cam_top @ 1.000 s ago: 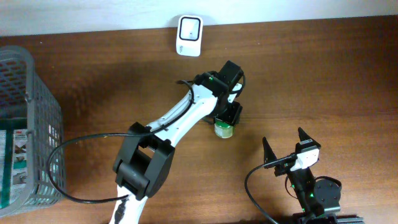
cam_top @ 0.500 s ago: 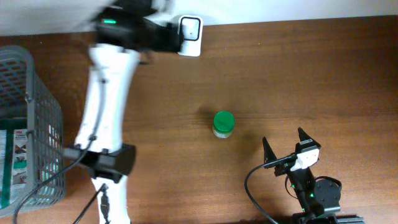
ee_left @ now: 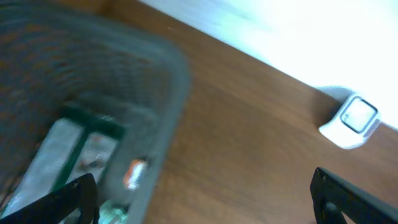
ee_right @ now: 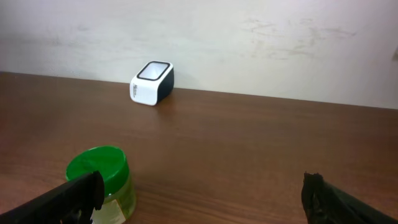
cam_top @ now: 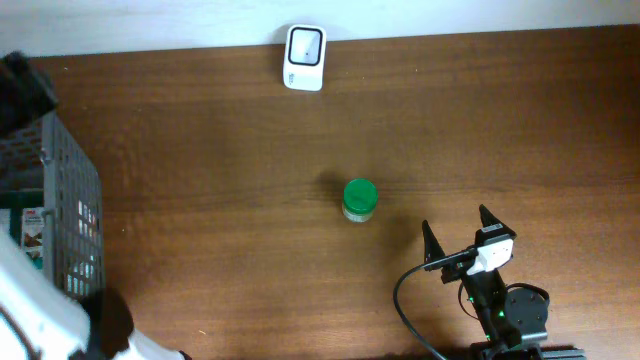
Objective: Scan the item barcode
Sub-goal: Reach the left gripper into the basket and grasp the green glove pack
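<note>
The item, a small jar with a green lid [cam_top: 360,198], stands upright alone on the wooden table; the right wrist view shows it [ee_right: 102,180] just beyond my right gripper's left finger. The white barcode scanner [cam_top: 304,45] sits at the table's far edge by the wall, also seen as the scanner [ee_right: 152,82] and the scanner [ee_left: 351,121]. My right gripper [cam_top: 456,222] is open and empty, to the right of and nearer than the jar. My left gripper [ee_left: 205,199] is open and empty, over the basket's right rim. The left arm [cam_top: 35,300] is a blur at the far left.
A grey mesh basket [cam_top: 70,190] stands at the table's left end, with packaged goods [ee_left: 68,149] inside. A white wall runs behind the table's far edge. The right arm's base and cable [cam_top: 500,310] sit at the near right.
My left gripper opened, let go of the jar and swung fast to the left, over to the basket. The jar stays upright where it was set. The right arm has not moved.
</note>
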Available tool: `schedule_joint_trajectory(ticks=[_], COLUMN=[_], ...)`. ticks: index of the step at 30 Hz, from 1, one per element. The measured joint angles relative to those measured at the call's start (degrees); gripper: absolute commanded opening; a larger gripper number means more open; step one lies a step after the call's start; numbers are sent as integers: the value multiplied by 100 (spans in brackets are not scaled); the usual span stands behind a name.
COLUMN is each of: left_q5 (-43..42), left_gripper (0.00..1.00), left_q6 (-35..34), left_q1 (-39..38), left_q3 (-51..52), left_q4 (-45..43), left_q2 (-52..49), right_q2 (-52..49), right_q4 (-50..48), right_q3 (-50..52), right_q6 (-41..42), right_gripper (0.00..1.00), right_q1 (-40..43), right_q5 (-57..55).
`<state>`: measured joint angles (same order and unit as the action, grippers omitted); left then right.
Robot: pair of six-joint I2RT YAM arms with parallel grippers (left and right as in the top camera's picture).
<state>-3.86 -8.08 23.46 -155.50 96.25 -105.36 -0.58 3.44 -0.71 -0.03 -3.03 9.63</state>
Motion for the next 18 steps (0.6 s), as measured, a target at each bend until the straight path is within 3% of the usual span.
schedule_joint_trajectory(ticks=[2,4,7,11,15,18], left_q5=[326,981,1305,1447,1392,1104], left_gripper=[99,99,99,99,99,99], left_q6=[-214,-651,-960,-1038,-483,2], left_q1=[44,68,369,1119,1834,1958], left_q3=[612,1982,3467,4647,5189,5329], left_q4=[-42,-1071,-2583,-3692,-4293,-4444], left_q2=[507,1130,1329,1303,1287,1126], right_q2=[0,0,0,0,0,0], right_q4=[0,2,0,0,0,0], right_q3=[0,0,0,0,0,0], right_q6=[2,0,2,0,7,2], right_gripper=[98,98,98,98,98,98], right_q1=[0,0,0,0,0,2], right_q5=[-2,0,0,0,0,0])
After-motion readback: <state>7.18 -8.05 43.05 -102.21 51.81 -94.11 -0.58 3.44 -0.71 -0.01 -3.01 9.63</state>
